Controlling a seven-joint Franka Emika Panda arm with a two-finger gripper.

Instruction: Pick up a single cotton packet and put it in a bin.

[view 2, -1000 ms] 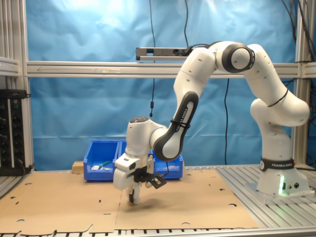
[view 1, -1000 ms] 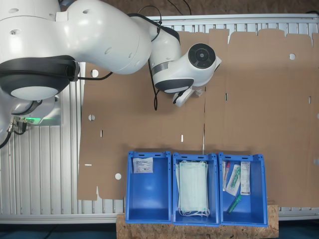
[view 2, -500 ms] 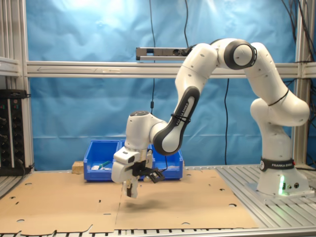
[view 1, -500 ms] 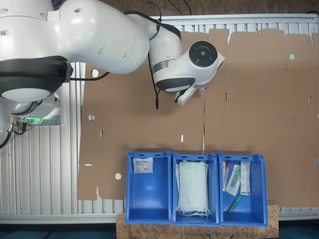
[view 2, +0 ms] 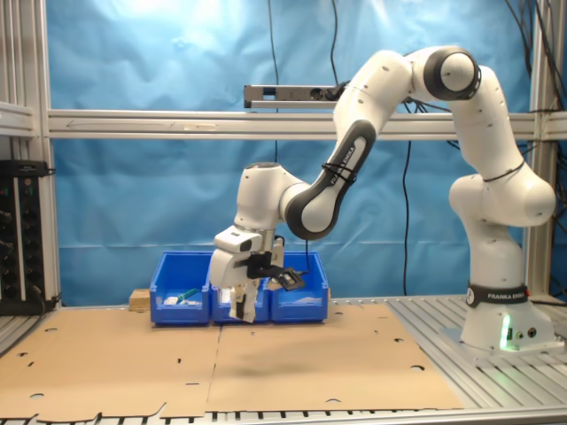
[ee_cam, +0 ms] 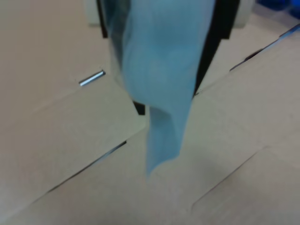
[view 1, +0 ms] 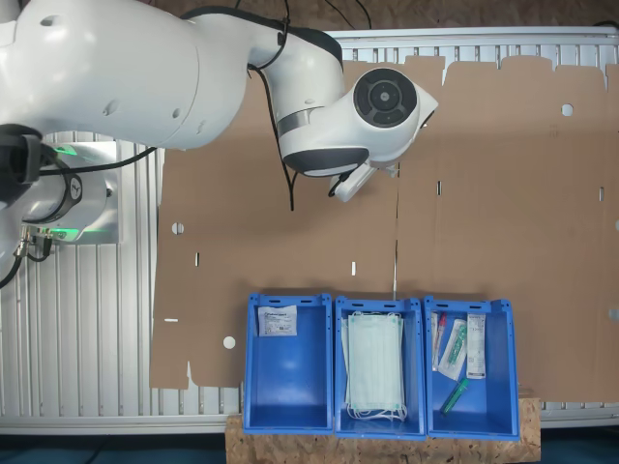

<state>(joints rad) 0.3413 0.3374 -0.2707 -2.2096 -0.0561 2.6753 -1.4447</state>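
In the first exterior view, three blue bins sit in a row at the near edge of the cardboard sheet that covers the bench. The bin at the first exterior view's left holds a small white square packet in its far corner. The middle bin holds pale green face masks, and the bin at the first exterior view's right holds long narrow packets.

The arm's wrist hangs above the cardboard, well apart from the bins.

In the second exterior view the jaws point down, well above the sheet, in front of the bins. In the wrist view they are closed on the cotton packet, a pale, blurred piece hanging limp between the dark fingers over the cardboard.
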